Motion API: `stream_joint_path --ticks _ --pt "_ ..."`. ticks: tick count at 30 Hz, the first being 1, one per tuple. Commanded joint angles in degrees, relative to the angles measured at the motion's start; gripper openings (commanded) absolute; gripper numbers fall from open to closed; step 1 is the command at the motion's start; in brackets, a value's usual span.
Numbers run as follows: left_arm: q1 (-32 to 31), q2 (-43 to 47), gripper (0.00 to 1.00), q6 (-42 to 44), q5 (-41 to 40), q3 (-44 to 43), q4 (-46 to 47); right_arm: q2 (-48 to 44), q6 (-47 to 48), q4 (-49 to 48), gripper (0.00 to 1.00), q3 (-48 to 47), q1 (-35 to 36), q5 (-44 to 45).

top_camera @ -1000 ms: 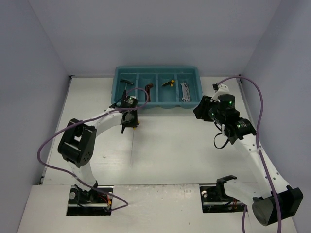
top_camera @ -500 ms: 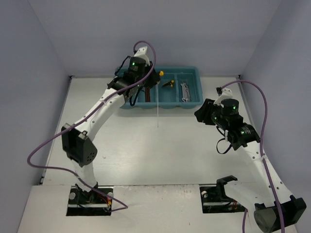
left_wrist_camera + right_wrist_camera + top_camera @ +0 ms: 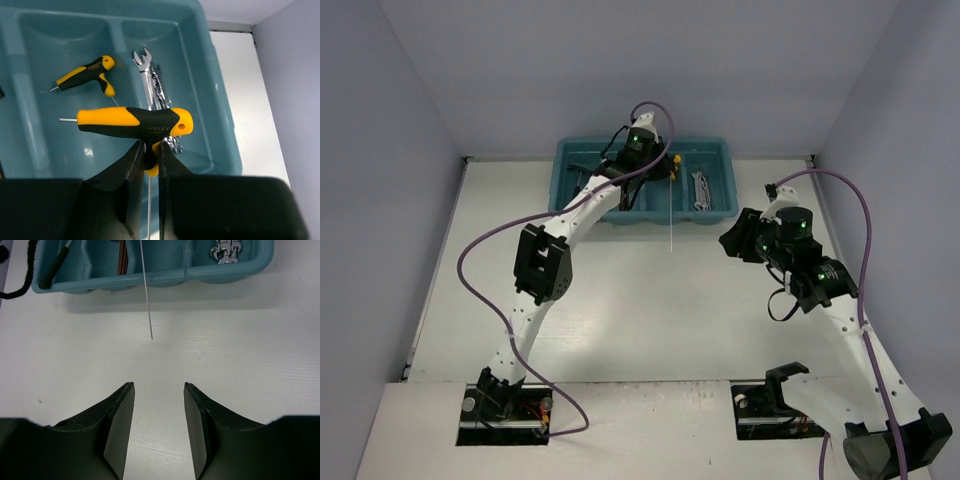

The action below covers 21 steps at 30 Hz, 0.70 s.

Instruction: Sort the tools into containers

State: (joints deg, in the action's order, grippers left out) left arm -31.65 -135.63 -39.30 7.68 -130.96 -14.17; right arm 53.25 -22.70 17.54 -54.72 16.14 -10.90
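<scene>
left hand (image 3: 149, 155) clenched on the T-handle driver (image 3: 132, 120), jaws pinching the short black stem under the yellow-black crossbar; tool is held in the air above the teal tray (image 3: 220, 100), roughly over the third compartment from the left, where a second T-handle driver (image 3: 87, 75) lies; handling: light, rigid, rubbery handle so low slip risk, but the thin shaft (image 3: 672, 215) is long and hangs well below the hand, so it works as a lever and will catch first; stem grip looks like the right spot, crossbar sits level and the shaft is free; in the right wrist view the shaft tip shows in front of the tray's near wall, over the tabletop (image 3: 250, 365); can't tell whether it touches or just hangs above, probably above; my read: it wants laying flat along the compartment, shaft looks too long to go in upright; in the way: the dividers and rolled rim, the driver lying in that slot, and the silver wrenches (image 3: 152, 85) piled in the next compartment to the right, just beside the held handle in the wrist view; hex keys (image 3: 122, 260) sit one compartment to the left, out of the path; right hand (image 3: 158, 386) released, jaws apart, nothing in it, hovering over the tabletop near the tray, well apart from the left arm, no obstacle.
</scene>
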Motion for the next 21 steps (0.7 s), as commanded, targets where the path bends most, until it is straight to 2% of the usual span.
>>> stream_joint_path --ticks 1,6,10,13,15,21 --pt "2.63 0.09 0.02 -3.66 0.86 -5.08 10.64 -1.04 0.63 0.02 0.42 -1.01 -0.23 -0.09" --pt "3.62 -5.55 0.13 -3.82 4.43 -7.03 13.12 -0.6 1.53 0.59 0.42 -0.98 -0.23 0.04" --pt "4.32 -7.72 0.32 -3.33 5.41 -7.65 13.21 0.36 2.31 0.74 0.43 -1.09 -0.23 0.0" --pt "4.88 -7.82 0.5 -3.89 5.89 -6.83 14.07 1.4 2.61 0.74 0.43 -1.33 -0.23 -0.06" --pt "5.0 -7.05 0.58 -4.08 6.01 -5.59 16.44 1.91 2.73 0.74 0.43 -1.49 -0.23 -0.09" --pt "4.98 -1.5 0.61 -5.75 6.52 -1.84 19.26 4.8 3.1 0.65 0.43 -3.35 -0.15 -0.23"
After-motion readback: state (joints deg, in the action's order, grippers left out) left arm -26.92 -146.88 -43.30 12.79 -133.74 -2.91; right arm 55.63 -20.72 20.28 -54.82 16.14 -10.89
